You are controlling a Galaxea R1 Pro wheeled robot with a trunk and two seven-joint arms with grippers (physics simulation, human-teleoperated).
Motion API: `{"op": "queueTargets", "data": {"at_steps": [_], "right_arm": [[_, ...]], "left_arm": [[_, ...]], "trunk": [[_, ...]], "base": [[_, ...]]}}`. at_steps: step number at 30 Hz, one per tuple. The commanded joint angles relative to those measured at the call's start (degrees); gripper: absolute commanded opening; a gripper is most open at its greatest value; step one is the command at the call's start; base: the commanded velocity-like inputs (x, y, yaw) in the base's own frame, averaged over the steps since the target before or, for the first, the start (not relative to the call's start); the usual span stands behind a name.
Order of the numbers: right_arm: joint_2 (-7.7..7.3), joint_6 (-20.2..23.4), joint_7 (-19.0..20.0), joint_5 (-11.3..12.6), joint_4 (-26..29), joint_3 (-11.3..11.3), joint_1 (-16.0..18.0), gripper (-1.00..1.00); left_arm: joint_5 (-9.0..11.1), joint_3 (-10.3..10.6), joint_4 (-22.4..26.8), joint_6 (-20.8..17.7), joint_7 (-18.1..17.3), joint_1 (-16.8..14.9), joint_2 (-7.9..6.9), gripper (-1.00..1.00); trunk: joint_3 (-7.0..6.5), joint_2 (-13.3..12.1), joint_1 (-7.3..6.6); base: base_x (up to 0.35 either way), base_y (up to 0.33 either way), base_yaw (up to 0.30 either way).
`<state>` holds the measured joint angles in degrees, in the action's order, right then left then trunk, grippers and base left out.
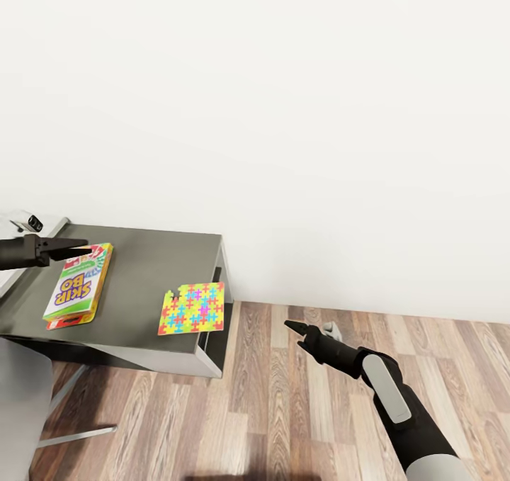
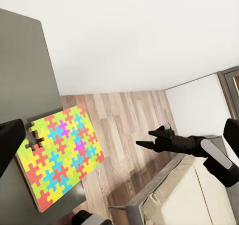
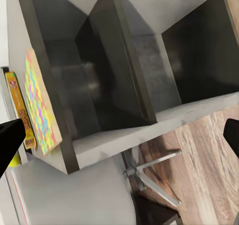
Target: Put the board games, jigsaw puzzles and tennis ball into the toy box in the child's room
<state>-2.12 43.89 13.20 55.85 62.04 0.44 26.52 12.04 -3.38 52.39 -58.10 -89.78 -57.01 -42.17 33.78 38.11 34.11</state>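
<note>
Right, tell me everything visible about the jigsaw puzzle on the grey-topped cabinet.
The jigsaw puzzle is a flat, thin square sheet of interlocking yellow, pink, blue, green and orange pieces, with one piece missing near a corner. It lies flat at the dark grey cabinet top's front corner, slightly overhanging the edge above the open shelves. Nothing touches it; neither claw reaches it.

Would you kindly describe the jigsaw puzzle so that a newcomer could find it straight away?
Start at the dark grey-topped cabinet standing against the white wall. At its front corner beside the wood floor lies the jigsaw puzzle, its edge jutting slightly past the top. Unlike the Skip-Bo game box nearby, it is a flat square sheet of interlocking yellow, pink, blue and green pieces.
</note>
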Motion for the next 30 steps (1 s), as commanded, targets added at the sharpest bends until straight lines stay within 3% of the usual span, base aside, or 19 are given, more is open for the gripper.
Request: {"op": "queueTargets", "data": {"at_steps": [1,30], "right_arm": [[-0.16,0.14,0.16,0.04,0.00,0.01,0.03,1.00],[-0.25,0.13,2.10,-0.41,-0.08,0.00,0.03,1.00]], "left_arm": [[0.00,0.04,0.00,-0.61,-0.22,-0.04,-0.02,1.00],[0.00,0.04,0.00,-0.61,-0.22,-0.04,-0.02,1.00]], "trunk": [[0.05,0.05,0.01],[0.05,0.05,0.01]], "base": [[0.003,0.002,0.009],[0.031,0.021,0.001]]}}
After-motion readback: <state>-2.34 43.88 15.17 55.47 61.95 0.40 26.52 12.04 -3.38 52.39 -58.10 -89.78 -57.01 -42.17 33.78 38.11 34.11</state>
